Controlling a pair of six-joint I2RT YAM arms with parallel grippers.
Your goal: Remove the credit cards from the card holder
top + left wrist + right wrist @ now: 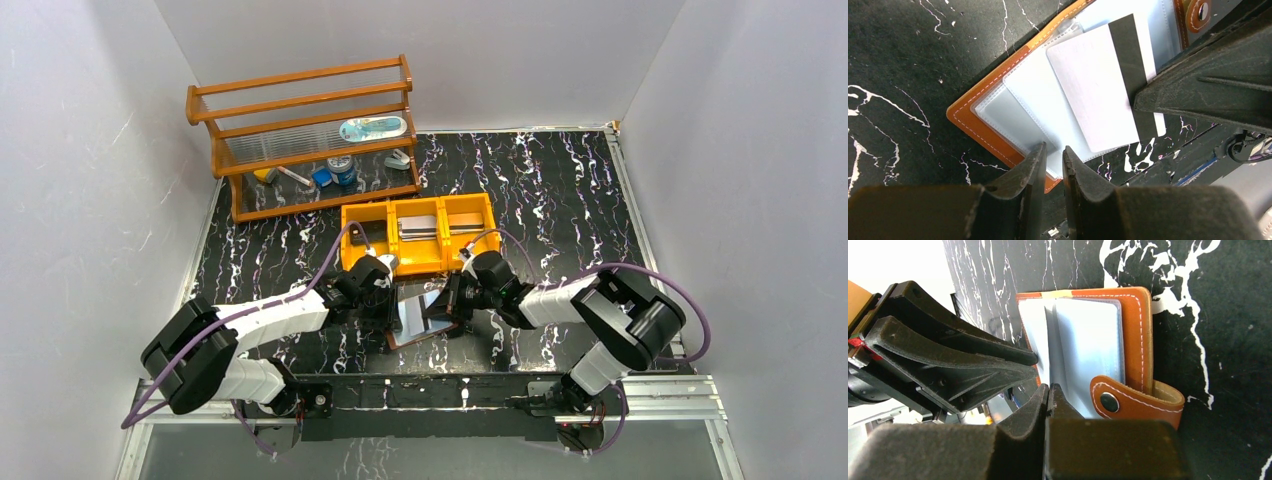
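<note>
The card holder (418, 312), a small brown leather wallet, lies open on the black marbled table (560, 200), between the two claws and just in front of the orange tray (347, 235). Its pale glossy sleeves are fanned out, and its snap tab (1128, 400) curls up at one corner. One credit card (1093, 95), white with a black stripe along one long edge, is held wholly outside, over the sleeves. Part of that striped edge is hidden behind the right gripper's finger. No other card can be made out through the sleeves. From above, the holder is small and glare washes out the sleeves.

The right gripper (1049, 387) has its fingers pressed together and pinches the card at the striped edge. The left gripper (1053, 152) comes in from the opposite side. Its fingers (1035, 165) stand nearly together, with the edge of a sleeve caught between them at the holder's rim. The tips of the two claws sit close together over the open holder.

The tray has three compartments. The middle and right ones each hold flat grey pieces, too small to identify. A cable crosses the left one, and a dark flat item can be made out inside it. Further back on the left stands a wooden shelf rack (300, 140), with a pale oblong item (372, 128) on its upper level and several small objects below.
</note>
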